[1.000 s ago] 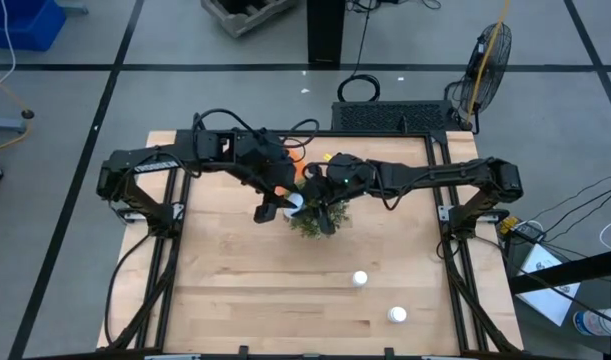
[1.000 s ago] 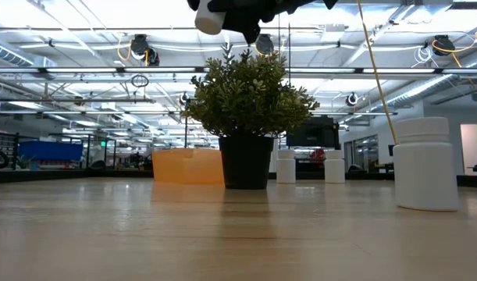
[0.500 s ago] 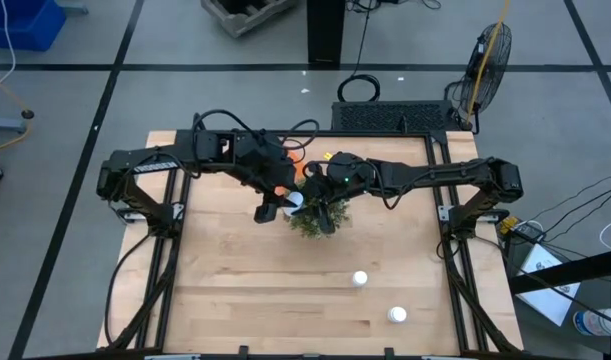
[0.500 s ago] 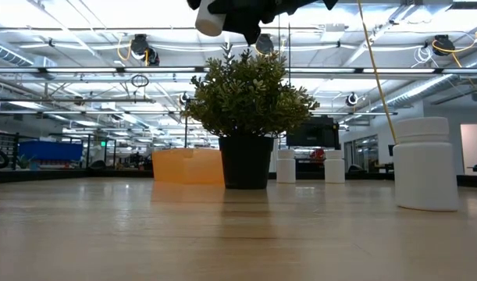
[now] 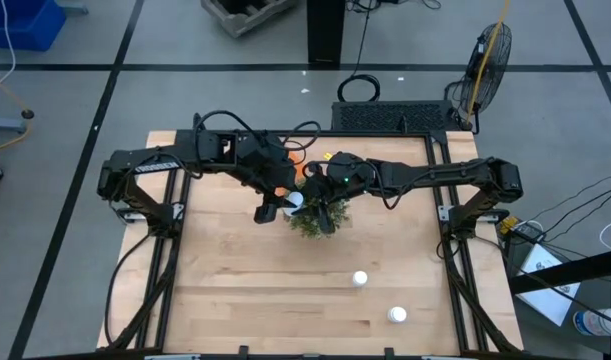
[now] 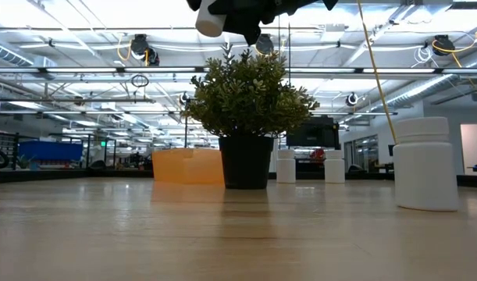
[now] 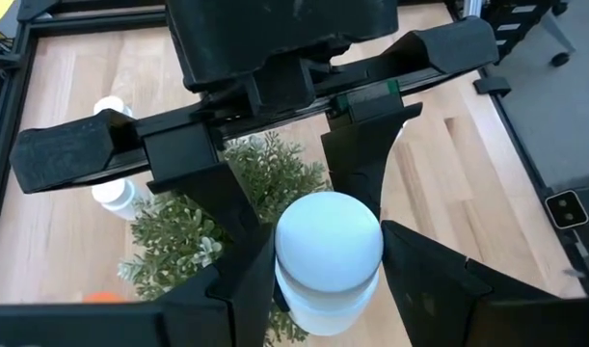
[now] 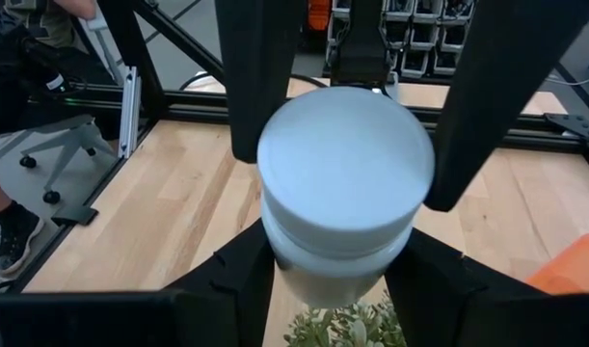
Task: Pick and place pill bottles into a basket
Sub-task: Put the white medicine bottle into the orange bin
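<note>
One white pill bottle [image 5: 295,200] is held high over the green potted plant [image 5: 315,220] between both grippers. My left gripper [image 7: 328,294] and my right gripper [image 8: 337,284] are both shut on it, facing each other. In the low view the bottle [image 6: 210,20] shows at the top, above the plant [image 6: 250,101]. The orange basket [image 6: 187,166] stands on the table behind the plant, mostly hidden under the arms in the high view [image 5: 307,171]. Two bottles [image 5: 360,279] [image 5: 397,315] stand upright near the front right. Two more [image 6: 286,165] [image 6: 334,165] stand farther back. My left gripper pinches the bottle's side wall [image 7: 286,289] between its two fingers, coming from the table's left. The bottle's round end faces the wrist camera. It is lifted clear above the plant. My right gripper pinches the same bottle's body just behind its white cap [image 8: 289,260] between its two fingers, coming from the table's right. The left arm's fingers [image 8: 255,87] stand on either side of the bottle beyond mine. The bottle is clear of the plant.
The plant in its black pot [image 6: 245,161] stands mid-table right below both grippers. Bare wood lies at the front left. A fan and black frame posts stand past the far right corner. A seated person [image 8: 24,58] shows beyond the table's edge.
</note>
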`<act>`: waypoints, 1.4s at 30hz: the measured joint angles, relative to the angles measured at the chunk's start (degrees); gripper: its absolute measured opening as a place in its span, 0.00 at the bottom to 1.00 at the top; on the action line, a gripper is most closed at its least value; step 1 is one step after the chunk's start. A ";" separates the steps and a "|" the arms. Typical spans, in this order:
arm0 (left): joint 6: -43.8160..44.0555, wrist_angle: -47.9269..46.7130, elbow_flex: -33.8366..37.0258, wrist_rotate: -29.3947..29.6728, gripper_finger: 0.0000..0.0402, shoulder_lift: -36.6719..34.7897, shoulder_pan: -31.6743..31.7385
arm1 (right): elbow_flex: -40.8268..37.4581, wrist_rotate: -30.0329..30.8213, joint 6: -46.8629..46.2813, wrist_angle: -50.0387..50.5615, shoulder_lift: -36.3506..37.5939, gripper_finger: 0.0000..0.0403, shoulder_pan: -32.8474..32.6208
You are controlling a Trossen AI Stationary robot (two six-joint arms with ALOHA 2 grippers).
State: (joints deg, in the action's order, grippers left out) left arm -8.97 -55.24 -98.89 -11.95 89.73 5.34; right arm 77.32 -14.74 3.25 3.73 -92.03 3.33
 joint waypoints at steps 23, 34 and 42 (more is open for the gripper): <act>-0.79 0.50 0.00 1.34 0.40 0.04 0.12 | 0.00 -0.29 -0.42 2.09 1.13 0.51 0.46; -0.36 1.55 -0.01 2.42 0.40 0.11 0.41 | 0.09 -0.72 0.68 8.50 5.77 0.64 1.86; -0.17 0.92 0.02 6.47 0.41 -0.63 1.77 | 0.09 -0.73 1.09 21.19 10.61 0.67 4.78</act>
State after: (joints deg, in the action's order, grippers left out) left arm -9.14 -54.33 -98.87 -5.48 89.10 7.12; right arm 77.41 -15.47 4.34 24.92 -81.42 8.11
